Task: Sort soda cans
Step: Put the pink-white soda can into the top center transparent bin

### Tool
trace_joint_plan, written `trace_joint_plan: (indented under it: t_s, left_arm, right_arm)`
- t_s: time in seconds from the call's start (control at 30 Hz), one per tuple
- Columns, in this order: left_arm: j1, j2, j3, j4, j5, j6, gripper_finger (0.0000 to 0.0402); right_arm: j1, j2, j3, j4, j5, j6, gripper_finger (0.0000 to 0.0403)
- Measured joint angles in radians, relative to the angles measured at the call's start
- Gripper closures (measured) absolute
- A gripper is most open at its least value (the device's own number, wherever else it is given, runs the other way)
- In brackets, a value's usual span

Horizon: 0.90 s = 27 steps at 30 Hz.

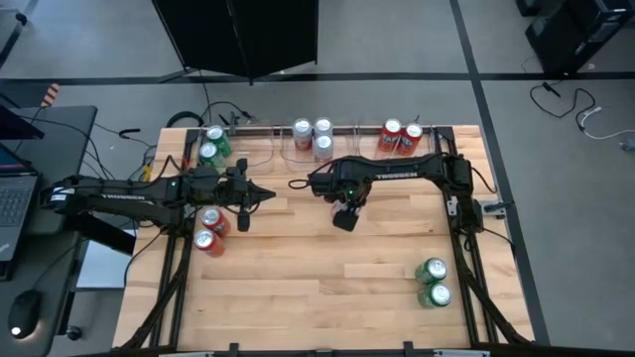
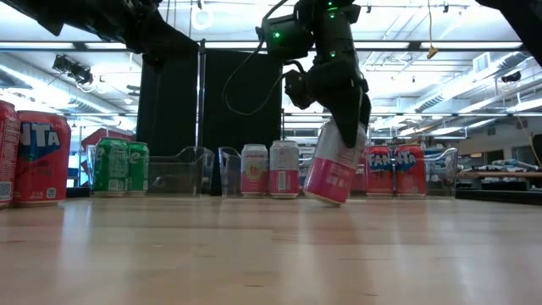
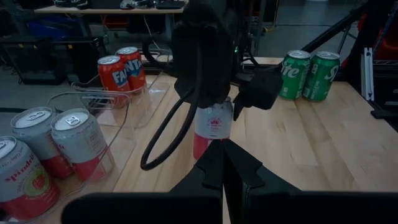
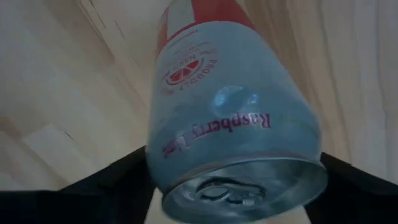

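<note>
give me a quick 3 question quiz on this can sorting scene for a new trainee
1. True or false: the right gripper holds a silver-white can tilted, its lower edge at the table.
2. How many green cans stand loose near the table's front right corner? A) one B) two C) four
3. Fill in: the two loose cans beside the left gripper are ____ in colour.

Key
1. True. The low view shows it leaning in the gripper.
2. B. Two stand together there; two more green cans are at the back left.
3. Red. These red cans sit just in front of the left arm.
</note>
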Motion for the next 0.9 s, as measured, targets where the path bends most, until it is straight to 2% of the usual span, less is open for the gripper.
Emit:
trace_joint_plan:
  t_s: [0.07,0.17,0.37,0.6,0.73,0.9]
  left_arm:
    - [0.000,0.000,0.000,0.000,0.000,0.003,0.0401]
    - [0.000,0.000,0.000,-0.003,0.000,0.004,0.0401]
    - [0.000,0.000,0.000,-0.007,0.000,0.004,0.0401]
    - [0.000,0.000,0.000,-0.007,0.000,0.003,0.0397]
    - [0.000,0.000,0.000,-0.008,0.000,0.000,0.0393]
    - [0.000,0.001,0.000,-0.009,0.000,0.000,0.0393]
  right_arm:
    - [0.000,0.002,-0.001,0.003,0.001,0.000,0.0055]
    - [0.000,0.002,-0.001,0.007,0.002,0.000,0.0042]
    - [0.000,0.002,-0.001,0.008,-0.011,-0.027,0.0050]
    - [0.004,0.002,-0.001,0.110,-0.018,-0.051,0.0067]
    - [0.017,0.002,-0.001,0.044,0.037,-0.073,0.0113]
    - [0.043,-0.018,-0.001,-0.072,0.130,-0.075,0.0238]
